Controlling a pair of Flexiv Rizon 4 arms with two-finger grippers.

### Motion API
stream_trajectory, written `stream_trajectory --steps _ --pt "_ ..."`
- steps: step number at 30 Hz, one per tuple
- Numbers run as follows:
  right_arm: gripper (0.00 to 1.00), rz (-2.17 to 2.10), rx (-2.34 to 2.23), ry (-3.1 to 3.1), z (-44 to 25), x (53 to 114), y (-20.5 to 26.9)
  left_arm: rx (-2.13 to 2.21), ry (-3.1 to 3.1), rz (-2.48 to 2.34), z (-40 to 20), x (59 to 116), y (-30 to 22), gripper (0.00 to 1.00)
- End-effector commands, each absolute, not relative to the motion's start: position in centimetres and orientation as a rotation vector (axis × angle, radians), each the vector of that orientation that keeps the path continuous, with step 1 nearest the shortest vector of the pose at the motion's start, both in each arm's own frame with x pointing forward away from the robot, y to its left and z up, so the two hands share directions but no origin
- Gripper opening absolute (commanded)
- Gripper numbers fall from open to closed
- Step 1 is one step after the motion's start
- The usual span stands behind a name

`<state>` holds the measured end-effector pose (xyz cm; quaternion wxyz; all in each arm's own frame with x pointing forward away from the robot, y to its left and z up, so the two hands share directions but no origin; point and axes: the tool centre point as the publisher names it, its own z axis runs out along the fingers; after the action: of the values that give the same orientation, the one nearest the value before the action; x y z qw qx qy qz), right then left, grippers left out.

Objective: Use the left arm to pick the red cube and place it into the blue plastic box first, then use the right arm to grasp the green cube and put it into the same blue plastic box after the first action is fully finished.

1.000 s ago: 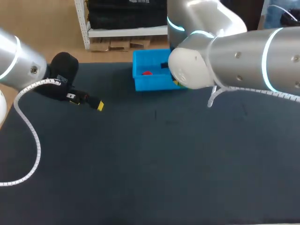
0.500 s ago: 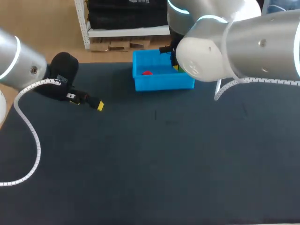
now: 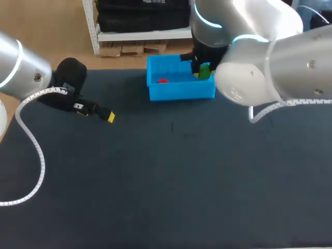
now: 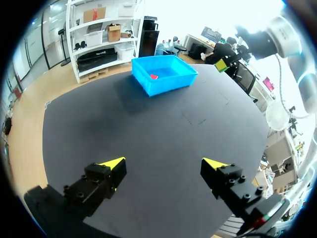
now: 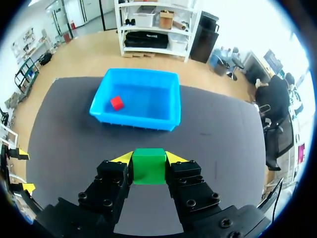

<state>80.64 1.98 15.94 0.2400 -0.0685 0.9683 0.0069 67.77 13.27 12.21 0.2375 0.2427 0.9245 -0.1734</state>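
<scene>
left gripper (image 4: 163,163) near table's (image 3: 155,197) far-left corner, fingers wide, empty | red cube (image 3: 163,80) lies in blue plastic box (image 3: 181,94), whose long axis follows far edge | right gripper (image 5: 149,157) clamps green cube (image 3: 204,71); arm has swung aside, cube now uncovered by box's right end, drop likely next | cube square to fingers, no long axis

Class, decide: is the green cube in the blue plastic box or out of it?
Out. The green cube is gripped in the right pincer; the blue plastic box ahead holds only the red cube.
</scene>
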Motion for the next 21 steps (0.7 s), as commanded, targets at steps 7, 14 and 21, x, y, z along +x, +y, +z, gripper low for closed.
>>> stream_trajectory --steps 7,14,21 --pt "0.00 0.085 -0.182 2.442 15.3 82.6 2.0 0.668 2.529 -0.481 12.1 67.9 13.3 1.00" --pt "0.00 0.104 -0.198 2.451 15.3 84.9 1.9 0.668 2.529 -0.481 12.1 67.9 13.3 1.00" --pt "0.00 0.112 -0.198 2.437 15.2 87.3 1.6 0.668 2.529 -0.481 12.1 67.9 13.3 1.00"
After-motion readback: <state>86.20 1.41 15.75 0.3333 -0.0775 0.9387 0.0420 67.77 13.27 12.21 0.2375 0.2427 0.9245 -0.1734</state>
